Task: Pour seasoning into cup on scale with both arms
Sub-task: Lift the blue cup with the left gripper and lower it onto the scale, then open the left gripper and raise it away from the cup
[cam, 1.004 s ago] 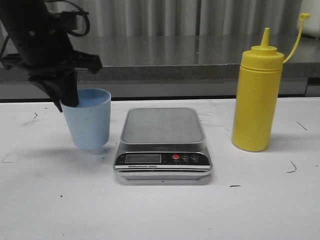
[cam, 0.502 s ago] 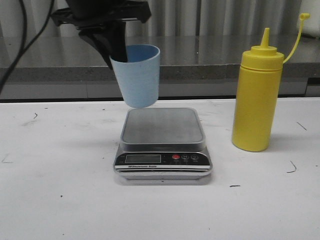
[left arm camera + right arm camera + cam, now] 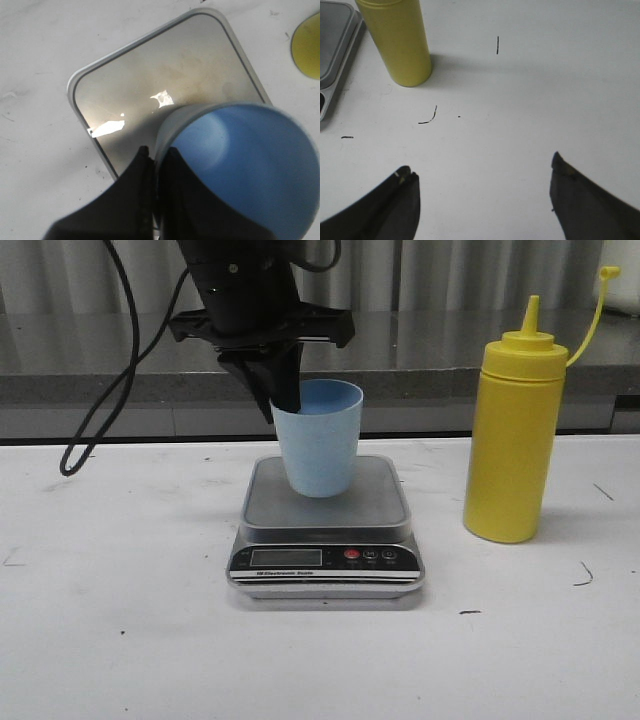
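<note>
Left tool (image 3: 287,400) clamped on rim of small pale blue plastic cup (image 3: 318,438), cup over silver-grey digital scale (image 3: 326,525); contact unclear. Right tool (image 3: 482,192) fingers apart above white counter (image 3: 120,640). Tall yellow squeeze bottle (image 3: 515,430) upright, right of scale.
</note>
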